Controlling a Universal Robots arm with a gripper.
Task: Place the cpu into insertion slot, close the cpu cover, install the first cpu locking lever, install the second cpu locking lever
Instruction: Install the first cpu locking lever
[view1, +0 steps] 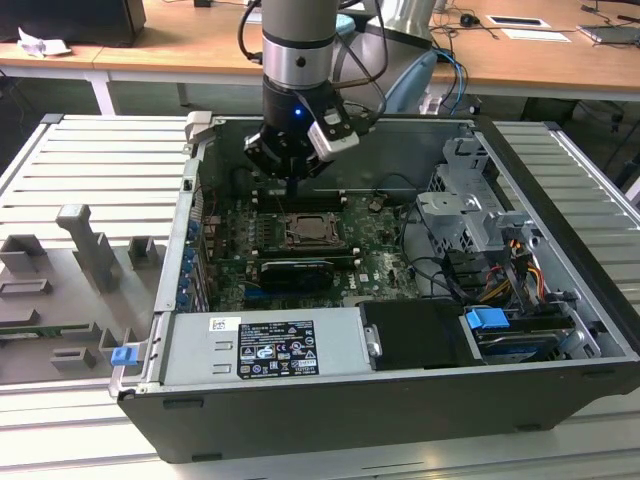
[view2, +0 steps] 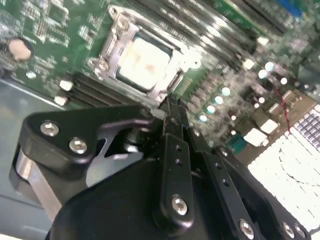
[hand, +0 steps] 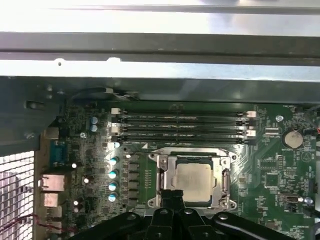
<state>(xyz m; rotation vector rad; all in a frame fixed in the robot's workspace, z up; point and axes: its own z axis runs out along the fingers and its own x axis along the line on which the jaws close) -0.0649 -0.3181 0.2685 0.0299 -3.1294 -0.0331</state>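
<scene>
Black gripper (view2: 172, 107), tips pinched together, hangs at the cpu cover (view2: 113, 45) edge, memory slots (hand: 182, 127) alongside.

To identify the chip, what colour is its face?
The chip is pale silvery beige, clearest in the first wrist view.

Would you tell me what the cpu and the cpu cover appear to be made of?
The cpu: a pale, matte metal face, probably; it reflects light softly. The cpu cover: bright bare metal, likely steel; shiny glints show along its edges.
</scene>
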